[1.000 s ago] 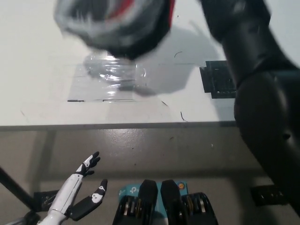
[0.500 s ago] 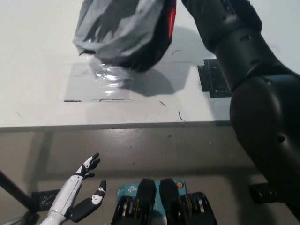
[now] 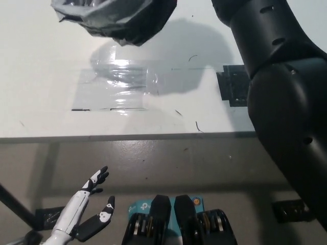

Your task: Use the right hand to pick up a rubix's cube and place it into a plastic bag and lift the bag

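Overhead, a grey plastic bag (image 3: 120,18) is held clear above the white table (image 3: 41,76); the cube cannot be seen. Whether the black right hand is clamped on it cannot be told. The white left hand (image 3: 84,206) is rested low, fingers spread.

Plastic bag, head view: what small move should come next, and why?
Probably hold the lift steady, or raise slightly. The plastic bag hangs at the picture's top, apparently clear of the white table, its shadow below. The right hand is out of view; the left hand rests open, low by the table's edge.
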Available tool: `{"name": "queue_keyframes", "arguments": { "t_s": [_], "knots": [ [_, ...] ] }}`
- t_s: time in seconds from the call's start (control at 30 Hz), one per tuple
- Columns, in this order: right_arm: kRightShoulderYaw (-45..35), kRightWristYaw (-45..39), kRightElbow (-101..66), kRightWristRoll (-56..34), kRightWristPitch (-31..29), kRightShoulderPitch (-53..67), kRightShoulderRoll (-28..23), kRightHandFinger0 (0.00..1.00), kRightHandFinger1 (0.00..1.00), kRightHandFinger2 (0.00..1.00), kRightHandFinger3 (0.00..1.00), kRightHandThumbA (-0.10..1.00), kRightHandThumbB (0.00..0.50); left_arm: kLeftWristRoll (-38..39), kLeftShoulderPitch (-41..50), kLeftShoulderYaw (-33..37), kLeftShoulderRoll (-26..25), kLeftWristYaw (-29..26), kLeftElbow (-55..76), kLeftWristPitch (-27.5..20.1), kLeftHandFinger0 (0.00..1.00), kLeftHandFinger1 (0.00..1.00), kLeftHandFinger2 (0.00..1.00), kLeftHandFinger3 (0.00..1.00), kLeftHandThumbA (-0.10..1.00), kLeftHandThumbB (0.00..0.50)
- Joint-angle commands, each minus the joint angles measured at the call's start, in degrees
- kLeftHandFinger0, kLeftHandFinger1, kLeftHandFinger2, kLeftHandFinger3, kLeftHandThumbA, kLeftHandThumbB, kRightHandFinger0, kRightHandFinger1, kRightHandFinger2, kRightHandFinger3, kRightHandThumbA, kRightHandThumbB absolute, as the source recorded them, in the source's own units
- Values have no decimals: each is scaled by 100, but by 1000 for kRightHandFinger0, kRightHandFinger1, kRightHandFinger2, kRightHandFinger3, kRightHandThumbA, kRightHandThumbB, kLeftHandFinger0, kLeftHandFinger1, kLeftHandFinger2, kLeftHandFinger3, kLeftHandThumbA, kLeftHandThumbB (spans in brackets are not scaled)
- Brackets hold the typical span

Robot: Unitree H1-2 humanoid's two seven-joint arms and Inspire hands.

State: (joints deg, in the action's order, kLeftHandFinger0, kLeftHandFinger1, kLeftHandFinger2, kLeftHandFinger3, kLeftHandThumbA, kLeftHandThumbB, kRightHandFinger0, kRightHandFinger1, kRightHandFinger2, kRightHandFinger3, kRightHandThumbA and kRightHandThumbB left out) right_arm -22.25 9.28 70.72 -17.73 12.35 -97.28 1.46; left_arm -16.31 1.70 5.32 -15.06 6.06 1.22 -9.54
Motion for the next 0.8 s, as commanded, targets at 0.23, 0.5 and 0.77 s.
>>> {"name": "queue_keyframes", "arguments": {
  "t_s": [0.23,0.5,0.77],
  "knots": [
    [-28,-206,-138,-202,-421,275,-38,0,206,754,643,-100,98,147,-25,-9,-96,131,185,-47,823,902,945,1000,376,74],
    [-2,-168,230,-185,-559,964,-7,0,224,767,1000,-100,79,80,-82,17,-69,144,187,22,838,906,947,1000,292,70],
    [203,-163,645,9,-691,1490,-26,0,218,751,744,-100,101,84,-60,41,-88,145,181,-34,789,865,912,1000,302,81]
  ]
}}
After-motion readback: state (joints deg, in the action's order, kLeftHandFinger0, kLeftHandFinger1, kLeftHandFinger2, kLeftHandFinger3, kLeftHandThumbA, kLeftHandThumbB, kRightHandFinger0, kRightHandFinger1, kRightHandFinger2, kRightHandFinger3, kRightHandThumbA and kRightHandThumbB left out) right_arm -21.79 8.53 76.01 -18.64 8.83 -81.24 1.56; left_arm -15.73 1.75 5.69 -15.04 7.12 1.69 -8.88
